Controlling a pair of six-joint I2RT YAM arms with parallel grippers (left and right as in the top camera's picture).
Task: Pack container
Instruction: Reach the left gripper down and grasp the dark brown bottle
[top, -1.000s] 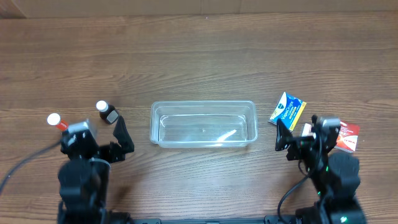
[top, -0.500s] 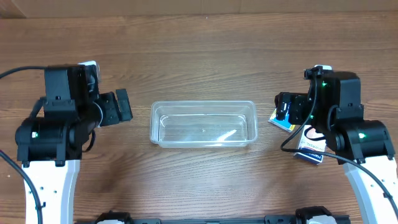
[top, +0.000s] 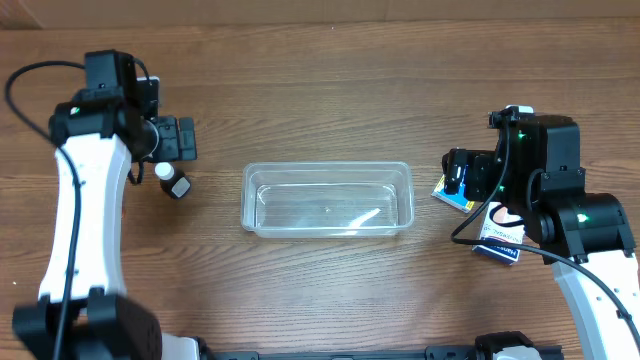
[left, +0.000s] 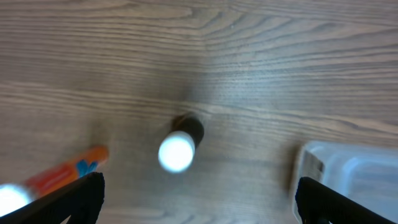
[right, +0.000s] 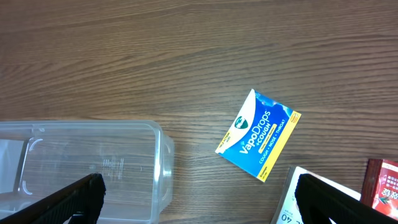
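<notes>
The clear plastic container (top: 327, 166) sits in the middle of the desk (top: 320, 80). Its long side faces the robot and there is nothing inside it. Near the container's left end stands a small dark bottle (top: 174, 182) with a white cap. It is close to the container but not touching it. Farther out on that side is an orange thing (left: 65, 176) with a white end, too blurry to tell more. The left hand (top: 183, 138) hangs in the air above the bottle, a bit toward the back of the desk from the container's left end. Its two fingers are spread wide apart and it holds nothing. Off the container's right end lies a blue and yellow packet (right: 258, 143) of cough drops, flat on the desk and apart from the container. Past the packet, farther from the container, are a white box (right: 310, 200) and a red box (right: 384, 185), right next to each other. The right hand (top: 456, 177) hangs over the packet, just beside the container's right end. Its fingers are spread wide too, with nothing between them.
</notes>
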